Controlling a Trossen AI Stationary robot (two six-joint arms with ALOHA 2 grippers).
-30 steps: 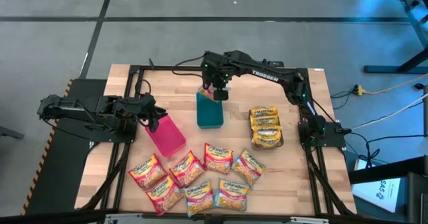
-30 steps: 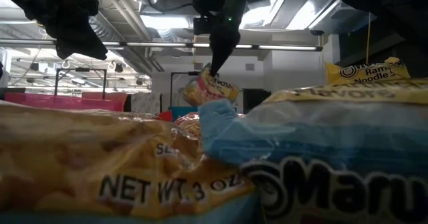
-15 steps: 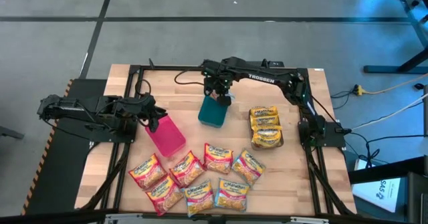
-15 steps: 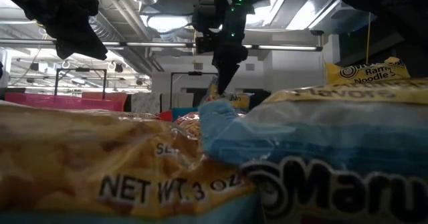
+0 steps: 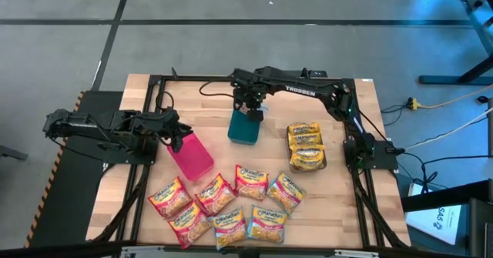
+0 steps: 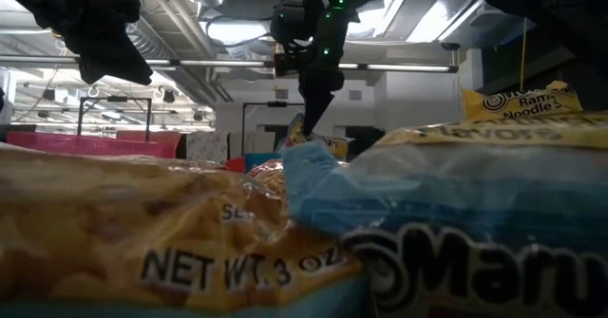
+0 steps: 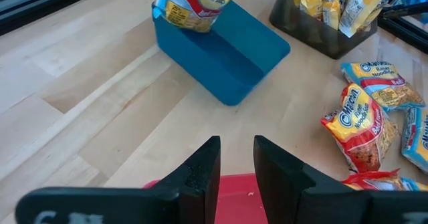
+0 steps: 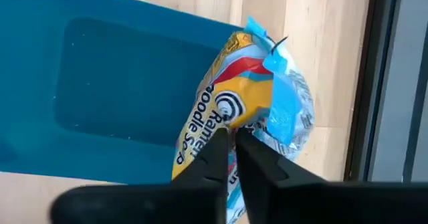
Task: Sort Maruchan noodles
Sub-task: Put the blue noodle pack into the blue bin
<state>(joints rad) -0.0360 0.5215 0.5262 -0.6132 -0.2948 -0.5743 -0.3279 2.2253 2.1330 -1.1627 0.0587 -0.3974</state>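
On the wooden desk (image 5: 200, 108), the right tool (image 5: 250, 108) hangs over the far end of the teal bin (image 5: 245, 129) near the desk's middle. The left tool (image 5: 176, 139) sits at the far end of the pink bin (image 5: 192, 155). A dark bin (image 5: 307, 146) on the right holds yellow packets (image 5: 305, 139). Seven loose noodle packets (image 5: 250, 182) lie along the near edge.
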